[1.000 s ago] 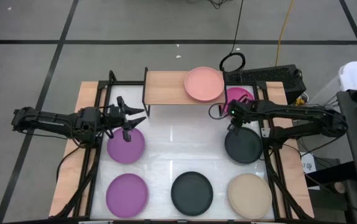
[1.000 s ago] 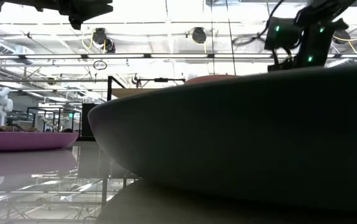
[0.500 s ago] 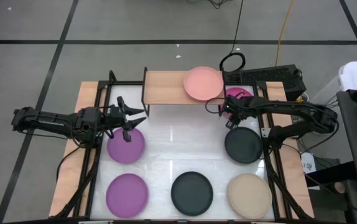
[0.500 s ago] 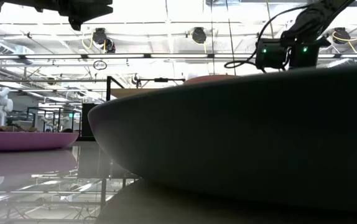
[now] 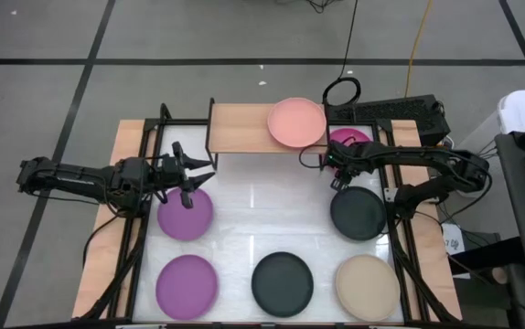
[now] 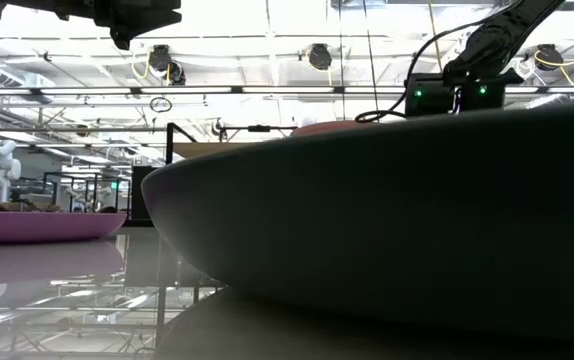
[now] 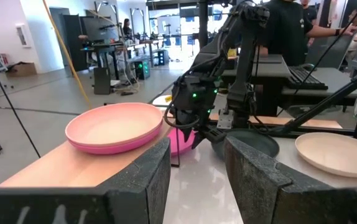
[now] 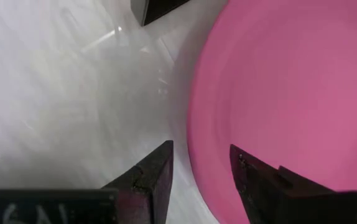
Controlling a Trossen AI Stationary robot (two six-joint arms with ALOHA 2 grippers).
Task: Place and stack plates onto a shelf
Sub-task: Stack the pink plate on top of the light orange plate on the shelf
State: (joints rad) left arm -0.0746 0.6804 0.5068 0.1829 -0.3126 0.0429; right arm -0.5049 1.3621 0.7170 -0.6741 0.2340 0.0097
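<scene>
The wooden shelf (image 5: 244, 128) stands at the table's far edge, and a pale pink plate (image 5: 296, 122) lies on its right end. A magenta plate (image 5: 352, 139) lies flat on the table just right of the shelf. My right gripper (image 5: 331, 163) is low at the magenta plate's near left rim. In the right wrist view the open right gripper (image 8: 200, 148) has one finger over the table and one over the magenta plate (image 8: 290, 81); whether either touches, I cannot tell. My left gripper (image 5: 189, 178) hovers open above a purple plate (image 5: 185, 212).
Flat on the table lie a second purple plate (image 5: 187, 283), two dark plates (image 5: 358, 212) (image 5: 282, 281) and a beige plate (image 5: 367, 285). A black shelf leg (image 8: 157, 7) stands close to my right gripper. Black frame rails run along both table sides.
My right gripper has come down at the magenta plate's rim. The pale pink plate has shifted slightly left with the shelf; the other plates lie where they were.
</scene>
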